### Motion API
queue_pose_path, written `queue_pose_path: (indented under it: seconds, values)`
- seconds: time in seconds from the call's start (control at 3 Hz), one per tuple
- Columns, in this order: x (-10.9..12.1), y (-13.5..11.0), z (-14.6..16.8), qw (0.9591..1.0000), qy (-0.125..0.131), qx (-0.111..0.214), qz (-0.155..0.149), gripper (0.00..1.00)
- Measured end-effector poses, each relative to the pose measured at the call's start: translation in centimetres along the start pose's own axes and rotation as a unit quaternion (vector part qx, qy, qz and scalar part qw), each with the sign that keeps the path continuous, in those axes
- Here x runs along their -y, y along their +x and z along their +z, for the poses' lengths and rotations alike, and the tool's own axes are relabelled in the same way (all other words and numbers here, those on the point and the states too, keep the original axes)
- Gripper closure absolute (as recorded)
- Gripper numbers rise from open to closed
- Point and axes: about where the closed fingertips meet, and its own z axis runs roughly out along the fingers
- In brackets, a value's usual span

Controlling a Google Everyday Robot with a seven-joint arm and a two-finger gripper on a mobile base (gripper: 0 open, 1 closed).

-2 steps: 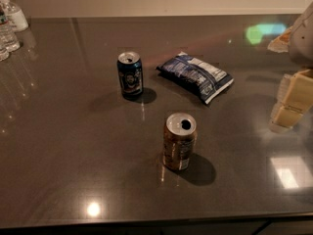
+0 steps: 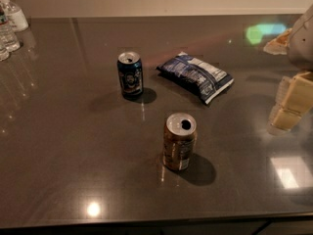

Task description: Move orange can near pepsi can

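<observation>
The orange can [image 2: 179, 142] stands upright near the middle front of the dark table, its silver top opened. The pepsi can [image 2: 130, 75] stands upright behind it and to the left, about a can's height away. My gripper [image 2: 289, 102] is at the right edge of the view, its pale tan fingers hanging above the table, well to the right of the orange can and touching nothing.
A blue-and-white chip bag [image 2: 195, 76] lies flat to the right of the pepsi can. Clear water bottles [image 2: 10, 26] stand at the far left corner. The table's front edge [image 2: 146, 219] runs along the bottom.
</observation>
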Motion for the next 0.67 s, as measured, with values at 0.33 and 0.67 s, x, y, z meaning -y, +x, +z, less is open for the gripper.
queue_pose_path:
  seconds: [0.33,0.67]
  values:
    - [-1.4,-1.9,1.6,0.9979,-0.028,0.049,-0.031,0.0]
    - [-2.7,-3.9,3.5,0.9928,-0.055,0.089,-0.058,0.0]
